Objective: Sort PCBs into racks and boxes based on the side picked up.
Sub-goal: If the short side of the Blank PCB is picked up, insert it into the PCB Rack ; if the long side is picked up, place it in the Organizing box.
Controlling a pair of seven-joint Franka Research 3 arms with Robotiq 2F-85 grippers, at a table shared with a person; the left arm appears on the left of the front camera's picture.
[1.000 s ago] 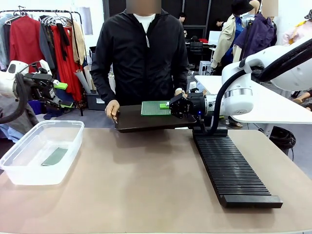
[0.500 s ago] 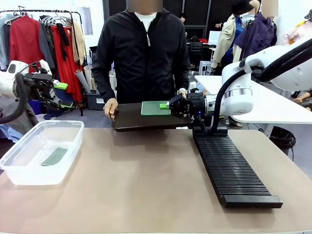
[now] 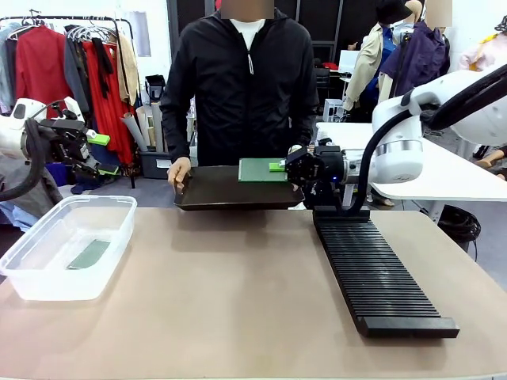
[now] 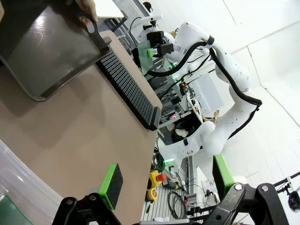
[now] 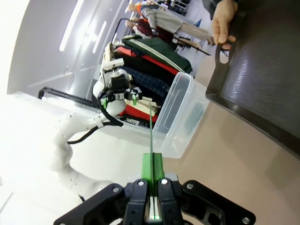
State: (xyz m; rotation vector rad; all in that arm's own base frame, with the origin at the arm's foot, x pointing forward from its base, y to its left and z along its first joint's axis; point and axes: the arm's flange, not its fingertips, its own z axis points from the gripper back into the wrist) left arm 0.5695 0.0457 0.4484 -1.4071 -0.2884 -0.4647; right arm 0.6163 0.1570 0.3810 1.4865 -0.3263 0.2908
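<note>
Pinches a PCB (image 3: 261,169) flat between the closed pads of the right gripper (image 3: 277,167), over the far right of a black tray (image 3: 222,196) gripped by a person's hand (image 3: 179,171). Holds the left gripper (image 3: 103,154) wide open and empty, raised beyond the box (image 3: 32,269) with a second PCB (image 3: 89,255) inside. Shows the rack (image 3: 380,277) along the table's right.

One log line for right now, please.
right gripper: shut on PCB near tray | left gripper: open, empty | person's hand: holding tray | box: second PCB inside
</note>
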